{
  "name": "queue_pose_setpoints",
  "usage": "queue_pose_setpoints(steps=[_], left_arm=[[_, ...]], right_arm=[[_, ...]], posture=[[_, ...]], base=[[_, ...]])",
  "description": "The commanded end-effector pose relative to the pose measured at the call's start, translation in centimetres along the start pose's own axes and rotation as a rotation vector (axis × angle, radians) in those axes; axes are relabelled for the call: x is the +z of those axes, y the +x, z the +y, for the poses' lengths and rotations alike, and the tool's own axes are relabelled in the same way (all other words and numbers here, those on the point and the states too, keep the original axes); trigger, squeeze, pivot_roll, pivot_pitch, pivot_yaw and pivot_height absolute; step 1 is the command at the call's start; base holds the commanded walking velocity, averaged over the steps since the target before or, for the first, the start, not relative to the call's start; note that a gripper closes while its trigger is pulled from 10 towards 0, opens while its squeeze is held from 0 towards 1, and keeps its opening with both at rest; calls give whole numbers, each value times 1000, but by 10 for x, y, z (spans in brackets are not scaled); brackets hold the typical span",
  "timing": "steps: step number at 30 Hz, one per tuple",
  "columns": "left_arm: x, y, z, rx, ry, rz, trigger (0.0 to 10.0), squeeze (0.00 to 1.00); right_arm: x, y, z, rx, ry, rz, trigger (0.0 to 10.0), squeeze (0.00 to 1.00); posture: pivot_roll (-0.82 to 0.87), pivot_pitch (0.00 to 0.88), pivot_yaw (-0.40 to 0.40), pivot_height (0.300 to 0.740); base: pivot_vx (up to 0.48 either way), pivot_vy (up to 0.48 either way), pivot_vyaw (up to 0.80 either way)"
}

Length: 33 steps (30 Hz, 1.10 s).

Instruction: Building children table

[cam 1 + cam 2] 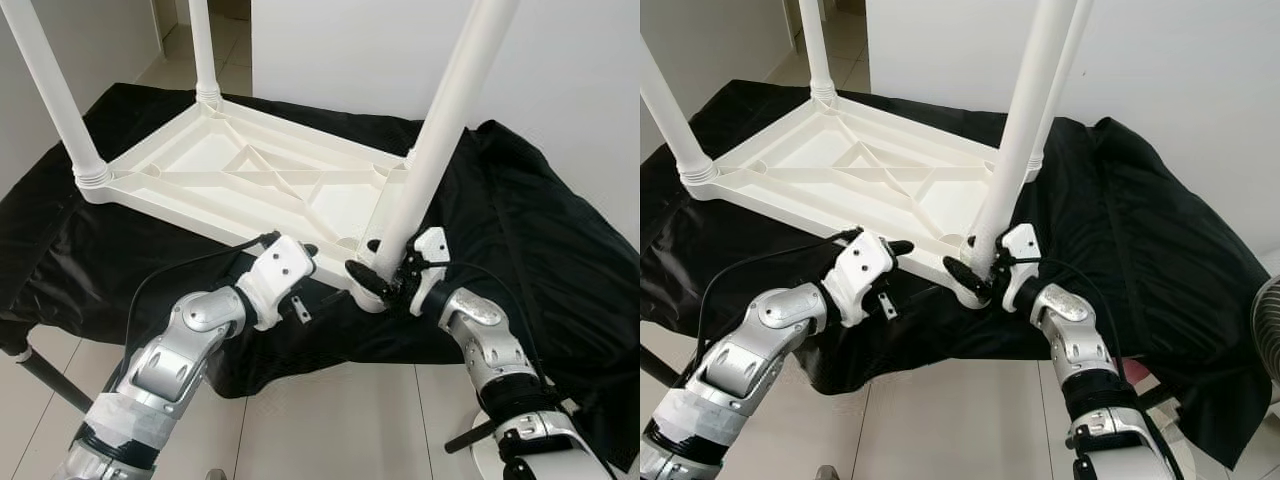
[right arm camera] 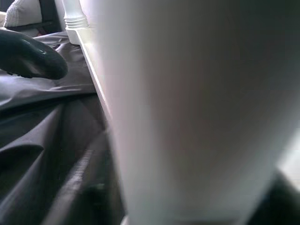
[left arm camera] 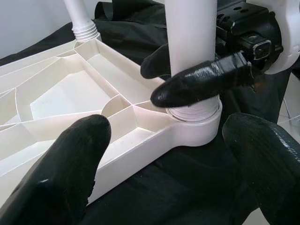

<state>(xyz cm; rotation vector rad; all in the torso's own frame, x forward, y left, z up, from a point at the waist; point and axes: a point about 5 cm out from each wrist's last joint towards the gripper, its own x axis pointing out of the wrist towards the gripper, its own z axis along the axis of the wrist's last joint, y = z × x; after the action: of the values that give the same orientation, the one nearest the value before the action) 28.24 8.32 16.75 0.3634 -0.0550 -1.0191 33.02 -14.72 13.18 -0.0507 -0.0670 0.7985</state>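
Black cloth covers the raised work surface and spreads out on all sides beneath both grippers, hanging over the near edge above the pale tiled floor. On it lies the white plastic tabletop, upside down, ribbed underside facing up; it extends away from the grippers, its near corner directly at the right gripper. Four white legs stand up from its corner sockets: far-left leg, far-middle leg, a far-right leg beyond the right gripper and partly hidden behind the near one, and the near-right leg, which leans slightly and rises between the right gripper's fingers. Right gripper: black fingers clamped around the base of the near-right leg, just above the threaded collar seated in the corner socket; in the left wrist view one finger wraps across the front of the leg, another shows behind it. The right wrist view has the leg pressed close against the lens, blurred. Left gripper: just beside the right gripper, at the tabletop's near long edge, fingers spread apart and holding nothing; its two fingertips frame the corner socket in its wrist view. A small metal tab hangs under the left wrist.
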Motion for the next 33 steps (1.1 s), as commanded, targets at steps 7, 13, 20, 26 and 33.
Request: queue_pose_setpoints(steps=[7, 13, 20, 26, 33], left_arm=[[-1, 2, 0, -10, 5, -4, 10000, 0], [0, 4, 1, -17, 9, -5, 10000, 0], [-1, 4, 0, -26, 7, -2, 10000, 0], [-2, 5, -2, -42, 4, -4, 10000, 0], [-2, 7, -7, -63, -1, -8, 10000, 0]], right_arm=[[-4, -7, -7, 0, -11, 15, 1098, 0], [-4, -11, -6, -49, 4, -17, 10000, 0], [3, -11, -4, -182, 51, -98, 10000, 0], [9, -5, 5, -336, 25, -136, 10000, 0], [9, 0, 12, -457, 10, -116, 10000, 0]], posture=[[13, 15, -81, 740], [5, 21, -72, 740], [-1, 24, -71, 740], [-18, 33, -61, 740], [-24, 38, -57, 740]], base=[[0, 0, 0], [0, 0, 0], [0, 0, 0], [0, 0, 0], [0, 0, 0]])
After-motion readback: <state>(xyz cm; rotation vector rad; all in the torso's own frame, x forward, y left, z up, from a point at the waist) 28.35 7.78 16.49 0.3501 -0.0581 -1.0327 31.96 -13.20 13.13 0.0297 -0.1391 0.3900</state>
